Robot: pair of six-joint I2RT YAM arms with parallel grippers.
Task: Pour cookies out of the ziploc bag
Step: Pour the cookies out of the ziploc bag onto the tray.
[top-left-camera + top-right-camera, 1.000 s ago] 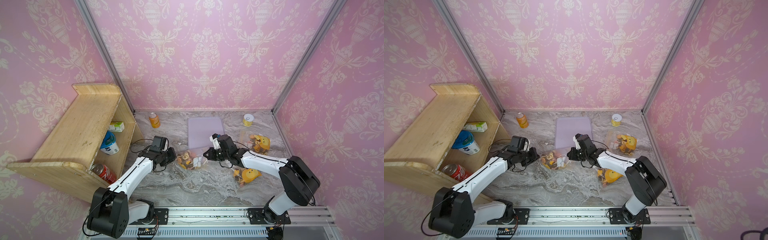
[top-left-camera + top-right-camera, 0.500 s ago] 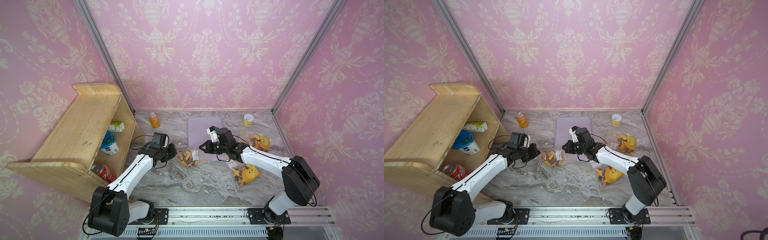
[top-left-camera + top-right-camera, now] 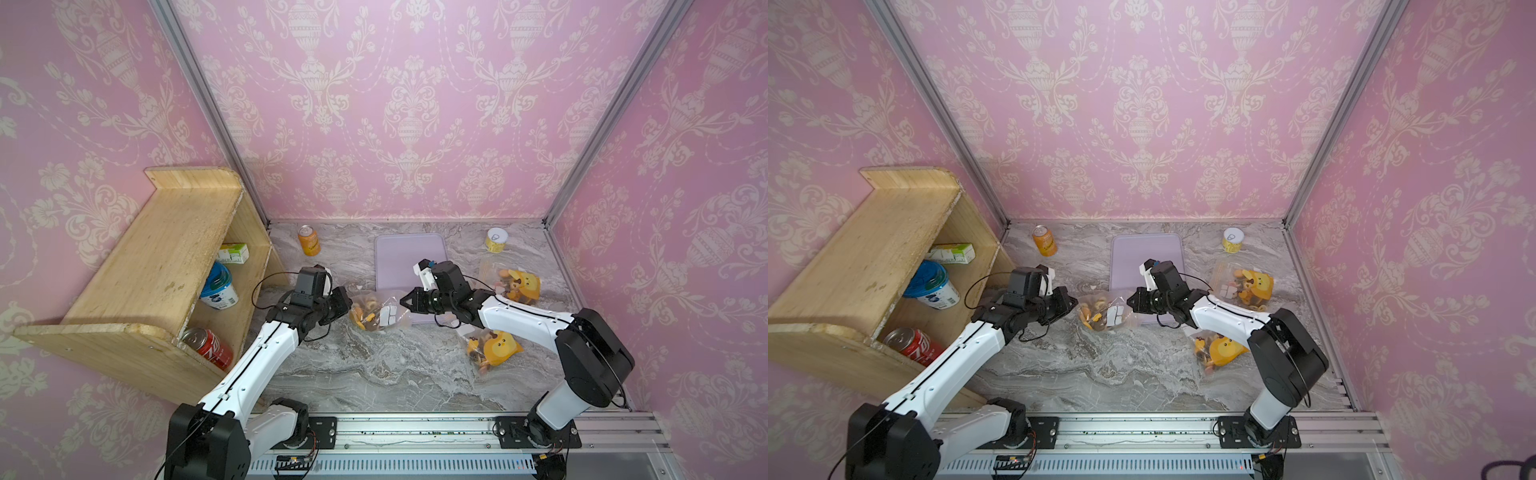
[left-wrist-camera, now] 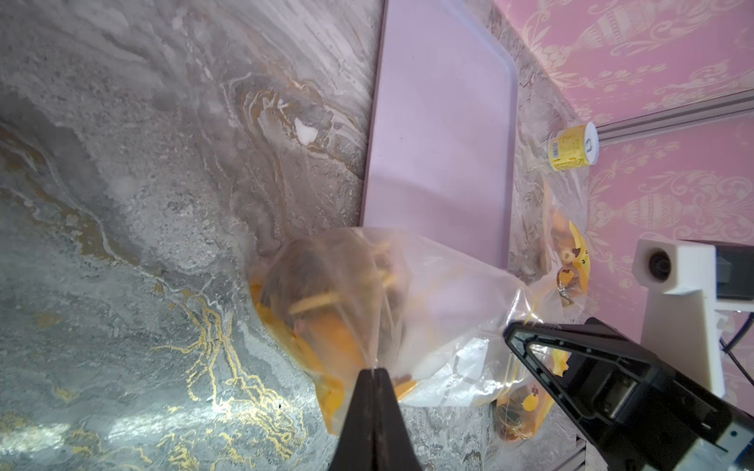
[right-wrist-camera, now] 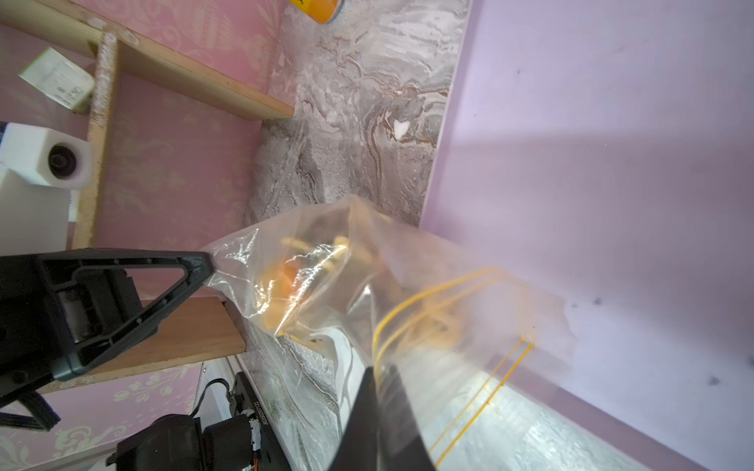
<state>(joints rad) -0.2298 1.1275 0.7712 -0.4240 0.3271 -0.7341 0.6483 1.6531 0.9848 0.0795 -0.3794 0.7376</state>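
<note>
Pinching ziploc bag at both ends, centre of frame in both top views, bag slung betw. the two arms over marble tabletop. From frame left: left gripper, clamped flat on a fold of clear film per left wrist view, fingers pressed together. From frame right: right gripper, closed down on film by the yellow zip lines at bag's mouth end; looks like a firm grip in right wrist view, though blur there makes the pinch hard to confirm. Inside bag, bunched toward its left end: cookies, tan, orange & dark brown, all within the film. White label patch on bag's right half. Bag's right end overlapping lower-left corner of lilac tray, lying just behind, mid-frame. Right of frame: upper cartoon bag, clear w/ yellow animal face, near tray's right edge; lower cartoon bag, same sort, nearer bottom of frame, partly under right forearm. Along back wall: orange can upper left of tray, yellow can upper right, both standing. Far left: wooden shelf, open side facing centre, holding red can, blue-lidded tub & green-white carton.
</note>
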